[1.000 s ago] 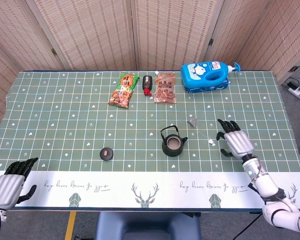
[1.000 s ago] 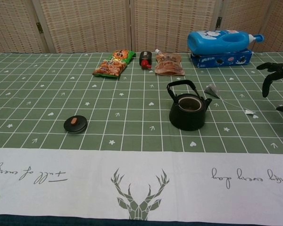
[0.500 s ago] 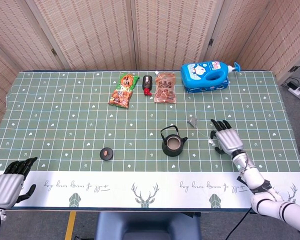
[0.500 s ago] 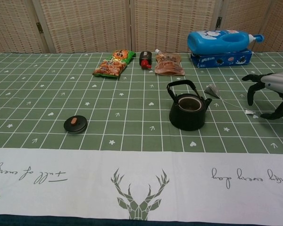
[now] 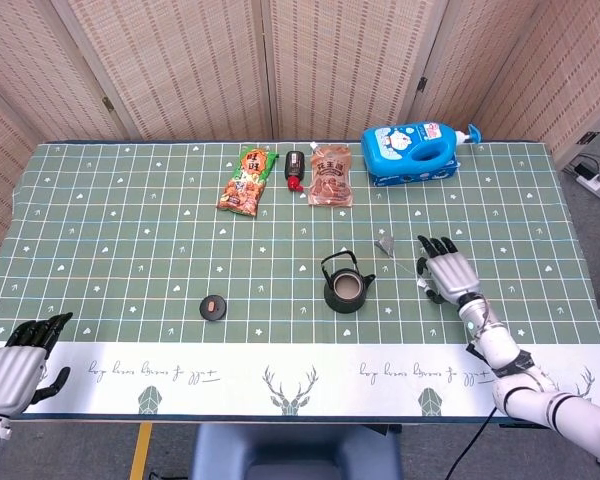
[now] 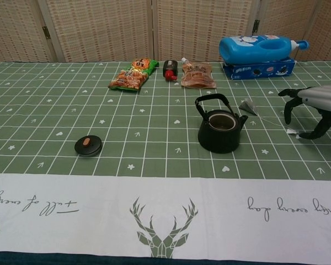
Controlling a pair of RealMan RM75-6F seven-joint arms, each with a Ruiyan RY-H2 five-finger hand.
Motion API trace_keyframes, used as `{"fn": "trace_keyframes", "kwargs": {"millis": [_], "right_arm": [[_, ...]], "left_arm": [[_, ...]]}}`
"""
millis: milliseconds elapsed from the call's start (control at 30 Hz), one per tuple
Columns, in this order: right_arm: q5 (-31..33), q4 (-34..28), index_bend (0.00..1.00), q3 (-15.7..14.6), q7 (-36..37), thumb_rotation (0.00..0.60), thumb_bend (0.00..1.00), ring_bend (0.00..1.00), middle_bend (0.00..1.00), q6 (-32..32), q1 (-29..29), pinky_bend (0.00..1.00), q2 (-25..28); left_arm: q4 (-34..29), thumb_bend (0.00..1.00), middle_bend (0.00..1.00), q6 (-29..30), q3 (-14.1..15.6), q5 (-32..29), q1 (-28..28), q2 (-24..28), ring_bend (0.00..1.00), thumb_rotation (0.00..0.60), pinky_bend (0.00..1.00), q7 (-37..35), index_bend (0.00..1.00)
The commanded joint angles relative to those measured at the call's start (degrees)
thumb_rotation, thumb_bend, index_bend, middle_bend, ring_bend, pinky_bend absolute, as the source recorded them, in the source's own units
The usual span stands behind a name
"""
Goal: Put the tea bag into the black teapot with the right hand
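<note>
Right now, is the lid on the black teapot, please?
No, the black teapot stands open; its lid lies apart on the table.

The black teapot looks matt, faintly rough, like cast iron. The worktop wears a smooth printed cloth. Snack packets shine like glossy foil; the blue bottle is smooth plastic. The right hand has silvery metal-look shells.

Over the last second the right hand has slid toward about ten o'clock across the table, closing on the tea bag's paper tag; its spread fingers now arch just over that tag.
</note>
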Motion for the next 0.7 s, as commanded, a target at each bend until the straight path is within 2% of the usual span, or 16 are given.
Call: {"fn": "trace_keyframes", "kwargs": {"millis": [33,700], "right_arm": [[0.76,-0.39,0.39,-0.18,-0.9,0.6,0.33,0.0,0.0,-0.74,0.44,0.0,0.1],[5.87,0.05,0.4,-0.17,-4.62,0.6,0.33,0.0,0.0,-2.83,2.3,0.0,-0.55]], "left_arm": [[0.05,0.37,0.06,0.0,0.07,0.25,-0.06,0.05,0.12,0.6,0.11,-0.31,0.0],[0.44,0.37,0.06,-0.18,0.17,0.33,-0.2,0.12,0.12,0.6,0.11,-0.85,0.0]]}}
